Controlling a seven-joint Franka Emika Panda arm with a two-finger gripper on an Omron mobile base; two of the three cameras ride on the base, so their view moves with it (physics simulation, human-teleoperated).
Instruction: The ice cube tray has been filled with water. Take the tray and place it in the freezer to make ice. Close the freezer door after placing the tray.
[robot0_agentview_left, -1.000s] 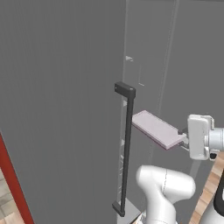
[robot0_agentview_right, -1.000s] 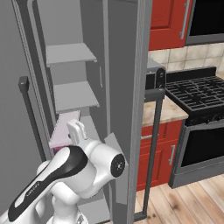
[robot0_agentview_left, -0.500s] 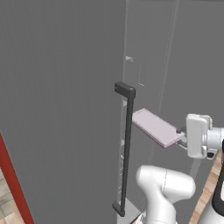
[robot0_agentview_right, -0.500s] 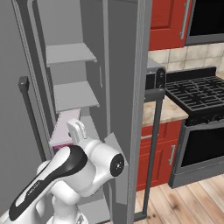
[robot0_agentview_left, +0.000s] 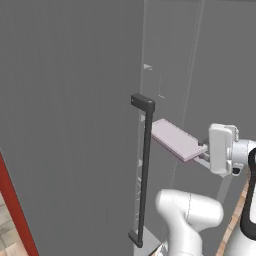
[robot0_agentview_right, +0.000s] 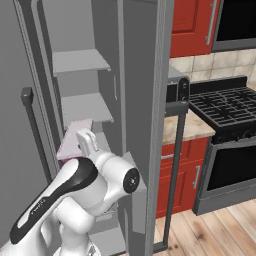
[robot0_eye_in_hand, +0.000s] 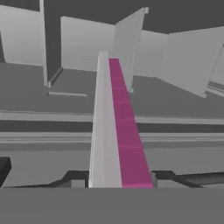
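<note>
The ice cube tray (robot0_agentview_left: 172, 139) is a thin pale lavender slab held level, with my gripper (robot0_agentview_left: 202, 151) shut on its near end. In the hand view the tray (robot0_eye_in_hand: 116, 127) runs away from me edge-on between the dark fingertips (robot0_eye_in_hand: 73, 177), toward grey shelves. From the right base view the tray (robot0_agentview_right: 74, 140) pokes into the freezer (robot0_agentview_right: 82, 107) just below a grey shelf, ahead of my white hand. The freezer door (robot0_agentview_right: 145, 100) stands wide open to the right, its dark bar handle (robot0_agentview_right: 175, 165) facing the room.
The closed left-hand grey door (robot0_agentview_left: 65, 125) with its dark bar handle (robot0_agentview_left: 145, 170) is close on the tray's left. A black stove (robot0_agentview_right: 225, 107) and red cupboards (robot0_agentview_right: 190, 25) lie beyond the open door. Wooden floor (robot0_agentview_right: 220, 232) shows lower right.
My hand and the tray have edged a little further in toward the freezer shelves. The grip and the doors have not changed.
</note>
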